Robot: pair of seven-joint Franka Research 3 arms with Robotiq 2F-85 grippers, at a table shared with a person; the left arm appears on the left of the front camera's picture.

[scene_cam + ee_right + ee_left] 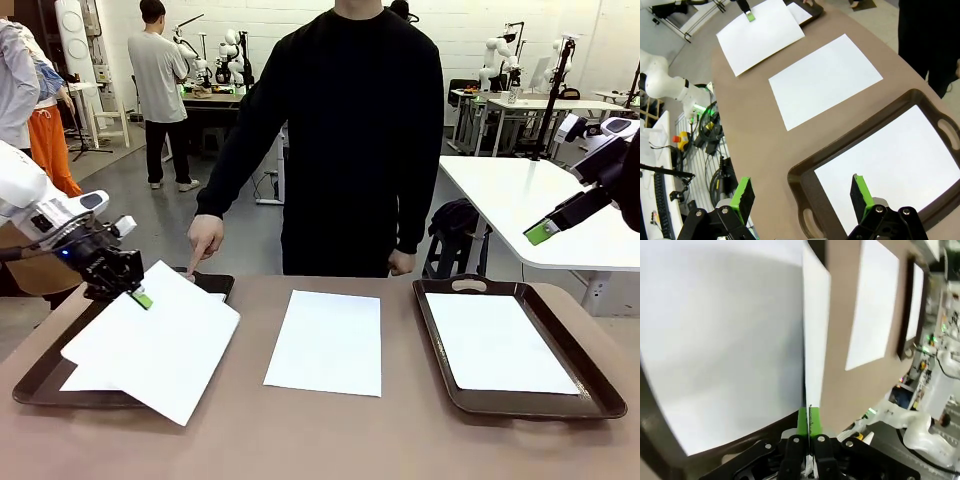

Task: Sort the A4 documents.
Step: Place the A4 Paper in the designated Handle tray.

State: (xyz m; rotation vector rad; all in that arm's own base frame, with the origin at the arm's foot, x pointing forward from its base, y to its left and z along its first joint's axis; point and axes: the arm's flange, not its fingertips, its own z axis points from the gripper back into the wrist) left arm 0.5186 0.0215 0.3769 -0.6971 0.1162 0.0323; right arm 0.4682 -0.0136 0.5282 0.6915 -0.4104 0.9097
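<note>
My left gripper [140,297] is shut on the corner of a white A4 sheet [165,345], which hangs tilted over the left brown tray [30,385]. Another sheet [85,380] lies in that tray beneath it. In the left wrist view the fingertips [809,422] pinch the held sheet [815,340] almost edge-on. A third sheet [325,342] lies flat mid-table. The right tray [600,395] holds one sheet [495,342]. My right gripper [543,232] hovers high at the right, open and holding nothing; its wrist view looks down on that tray's sheet [890,160].
A person in black stands at the far side, one hand [205,240] pointing a finger down at the left tray's far edge. A white table [540,200] stands behind on the right. Bare brown tabletop [400,430] runs along the front.
</note>
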